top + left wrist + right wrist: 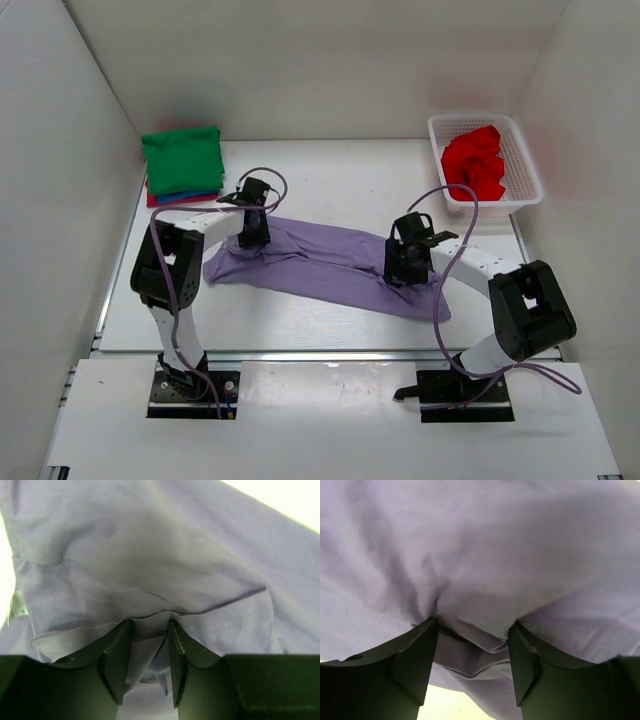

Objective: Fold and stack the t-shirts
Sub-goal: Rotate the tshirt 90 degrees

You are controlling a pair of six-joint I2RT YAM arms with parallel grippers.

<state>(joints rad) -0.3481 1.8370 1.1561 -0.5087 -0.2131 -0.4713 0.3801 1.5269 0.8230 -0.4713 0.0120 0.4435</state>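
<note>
long rumpled lavender t-shirt (320, 262); left gripper (150, 630) and right gripper (472, 630) both part open on its cloth

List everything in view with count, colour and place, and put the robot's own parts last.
lavender t-shirt: 1, lavender-purple, spread across the middle of the table
green t-shirt: 1, green, folded, top of the far-left stack
blue t-shirt: 1, blue, folded, under the green one
magenta t-shirt: 1, magenta, folded, bottom of the stack
red t-shirt: 1, red, crumpled in the basket
basket: 1, white lattice, far right
table: 1, white
left arm: 1, black and white, near left
right arm: 1, black and white, near right
left gripper: 1, dark, part open on the lavender t-shirt's left end
right gripper: 1, dark, part open on its right end
</note>
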